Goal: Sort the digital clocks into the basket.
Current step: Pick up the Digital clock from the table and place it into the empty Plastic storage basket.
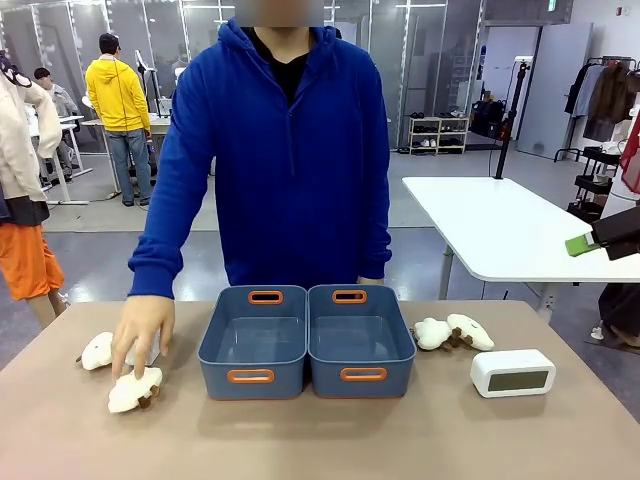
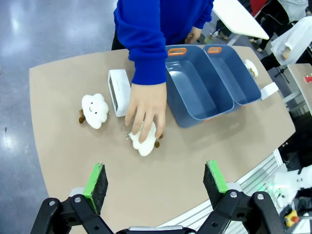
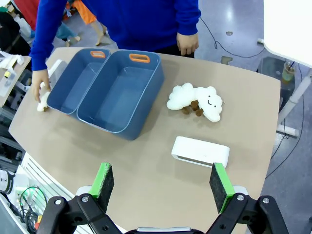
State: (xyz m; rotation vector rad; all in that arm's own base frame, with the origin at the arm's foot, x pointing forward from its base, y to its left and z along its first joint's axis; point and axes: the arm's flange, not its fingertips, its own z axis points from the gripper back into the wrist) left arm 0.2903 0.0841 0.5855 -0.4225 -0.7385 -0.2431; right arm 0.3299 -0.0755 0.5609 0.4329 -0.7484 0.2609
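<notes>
A: Clocks, where?
B: Right clock [image 1: 513,372] sits right of the baskets [image 1: 285,380], left clock [image 2: 118,91] left of them, beside the person's hand [image 2: 146,105] (it's pressing on a plush [image 2: 146,142]).
A: Grippers?
B: Left gripper [image 2: 155,178] and right gripper [image 3: 161,178] are wide open, holding nothing. Probably one clock per arm.

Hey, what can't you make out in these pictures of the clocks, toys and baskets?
1. Front view: the person's hand hides nearly all of the left digital clock.
2. Right digital clock: its display is too small to read in the front view. The right wrist view sees it from above, so the display is unreadable there too.
3. Left wrist view: the hand covers part of a plush toy.
</notes>
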